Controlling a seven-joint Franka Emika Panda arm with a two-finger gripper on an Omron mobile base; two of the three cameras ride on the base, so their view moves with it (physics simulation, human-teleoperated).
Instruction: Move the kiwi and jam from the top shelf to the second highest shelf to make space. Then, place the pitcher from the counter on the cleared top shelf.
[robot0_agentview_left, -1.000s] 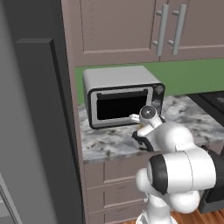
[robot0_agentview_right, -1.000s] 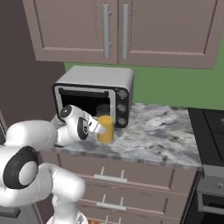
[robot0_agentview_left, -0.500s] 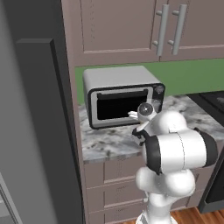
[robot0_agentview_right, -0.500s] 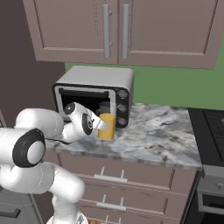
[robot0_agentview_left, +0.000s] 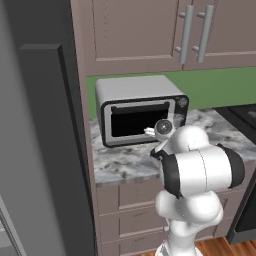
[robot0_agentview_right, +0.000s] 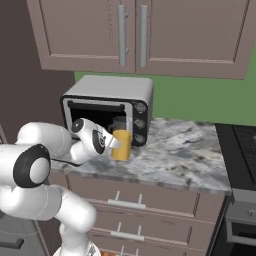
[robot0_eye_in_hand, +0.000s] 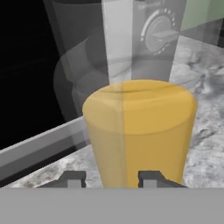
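Observation:
The yellow pitcher (robot0_agentview_right: 121, 144) with a greyish see-through top stands upright on the speckled counter (robot0_agentview_right: 175, 156), just in front of the toaster oven's right end. My gripper (robot0_agentview_right: 113, 143) reaches it from the left at its height. In the hand view the pitcher (robot0_eye_in_hand: 140, 131) looms just beyond the gripper (robot0_eye_in_hand: 111, 179), which is open; the right fingertip (robot0_eye_in_hand: 151, 178) lies in front of its body, and the pitcher sits right of centre. The kiwi, the jam and both fridge shelves are out of view.
The silver toaster oven (robot0_agentview_left: 140, 107) sits at the back of the counter (robot0_agentview_left: 125, 164), close behind the pitcher. A tall dark grey fridge side (robot0_agentview_left: 40, 140) rises at the left. Upper cabinets (robot0_agentview_right: 140, 35) hang overhead. A stove (robot0_agentview_right: 240, 145) borders the counter on the right.
My arm's elbow has folded up and swung in front of the left base camera, while the hand edged slightly closer to the pitcher. The pitcher has moved back slightly, toward the toaster oven.

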